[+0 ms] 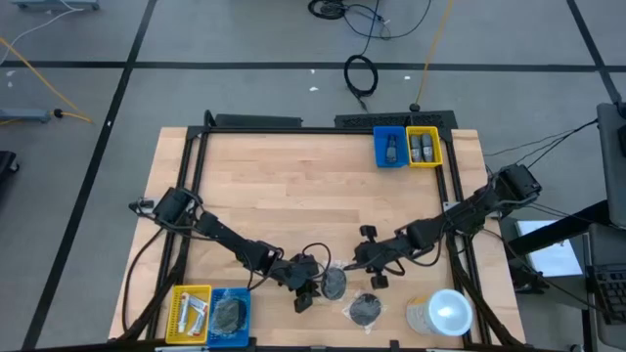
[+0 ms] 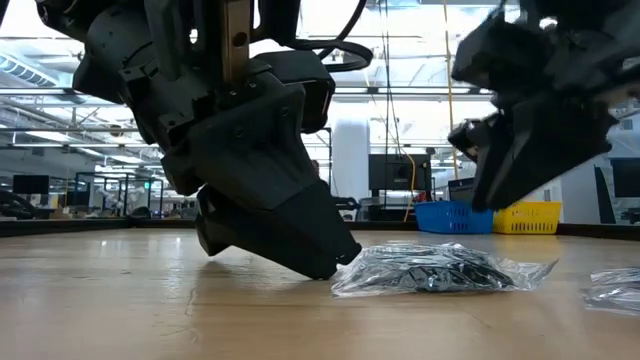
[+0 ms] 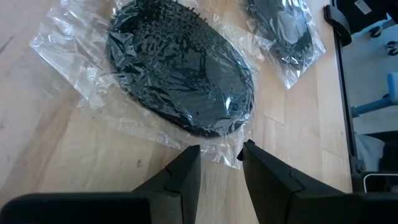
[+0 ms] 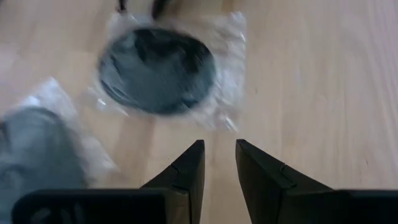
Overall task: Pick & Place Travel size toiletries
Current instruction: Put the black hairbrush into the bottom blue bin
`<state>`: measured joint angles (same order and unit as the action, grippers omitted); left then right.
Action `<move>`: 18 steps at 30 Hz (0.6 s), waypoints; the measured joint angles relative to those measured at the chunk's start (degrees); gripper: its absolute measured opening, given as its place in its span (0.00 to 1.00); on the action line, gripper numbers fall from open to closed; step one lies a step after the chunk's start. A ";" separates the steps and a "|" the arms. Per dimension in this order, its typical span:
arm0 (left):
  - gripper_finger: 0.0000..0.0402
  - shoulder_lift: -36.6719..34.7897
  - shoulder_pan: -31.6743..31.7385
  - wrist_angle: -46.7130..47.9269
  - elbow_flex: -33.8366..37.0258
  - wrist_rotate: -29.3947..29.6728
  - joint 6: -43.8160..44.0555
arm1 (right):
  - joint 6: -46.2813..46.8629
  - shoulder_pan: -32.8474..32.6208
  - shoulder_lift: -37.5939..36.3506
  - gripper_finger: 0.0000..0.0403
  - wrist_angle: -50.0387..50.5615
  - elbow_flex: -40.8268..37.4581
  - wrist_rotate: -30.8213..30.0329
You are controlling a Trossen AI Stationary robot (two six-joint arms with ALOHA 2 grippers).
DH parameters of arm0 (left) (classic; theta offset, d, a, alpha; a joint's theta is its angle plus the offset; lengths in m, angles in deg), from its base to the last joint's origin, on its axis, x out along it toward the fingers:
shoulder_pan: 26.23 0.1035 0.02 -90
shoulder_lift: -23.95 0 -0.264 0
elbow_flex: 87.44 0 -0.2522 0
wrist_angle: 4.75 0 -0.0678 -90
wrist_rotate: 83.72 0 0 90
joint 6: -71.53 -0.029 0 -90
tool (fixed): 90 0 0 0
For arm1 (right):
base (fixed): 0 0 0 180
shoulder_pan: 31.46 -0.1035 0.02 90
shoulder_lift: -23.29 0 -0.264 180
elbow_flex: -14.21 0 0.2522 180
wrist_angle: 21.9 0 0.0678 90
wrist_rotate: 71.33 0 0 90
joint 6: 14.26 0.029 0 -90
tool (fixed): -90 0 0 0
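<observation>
A dark round disc in clear wrap [image 1: 335, 282] lies flat on the table near its front edge; it also shows in the left wrist view [image 3: 180, 71], the low view [image 2: 430, 270] and the right wrist view [image 4: 155, 71]. A second wrapped disc [image 1: 365, 309] lies beside it toward the near right. My left gripper [image 3: 221, 155] is low at the table, fingers slightly apart, on either side of the first disc's wrap edge [image 3: 214, 148]. My right gripper [image 4: 219, 155] is open and empty above the table, on the disc's far right side. My left gripper's fingertips [image 2: 325, 268] point slanting down at the table from the left, with the edge of the first disc's clear wrap between them. I cannot tell whether they touch the wrap. The disc lies flat on the table.
A large white-lidded cup [image 1: 440, 313] stands at the near right. A yellow bin [image 1: 189, 311] and a blue bin [image 1: 230, 315] with items stand at the near left. Another blue bin [image 1: 389, 147] and yellow bin [image 1: 424, 147] stand at the far edge.
</observation>
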<state>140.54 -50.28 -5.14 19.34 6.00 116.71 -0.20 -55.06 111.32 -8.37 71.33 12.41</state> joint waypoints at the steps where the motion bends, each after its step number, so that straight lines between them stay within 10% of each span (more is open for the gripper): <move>1: 0.31 0.01 0.00 -0.31 0.00 0.11 -0.25 | 0.25 0.30 0.00 0.21 -0.01 -0.64 -0.07; 18: 0.31 0.11 0.31 -1.37 0.13 3.41 -1.20 | -5.52 0.76 2.89 0.21 -10.84 -8.07 -5.70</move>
<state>140.65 -49.97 -6.51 19.47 9.42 115.51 -5.72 -54.30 114.21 -19.21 63.26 6.71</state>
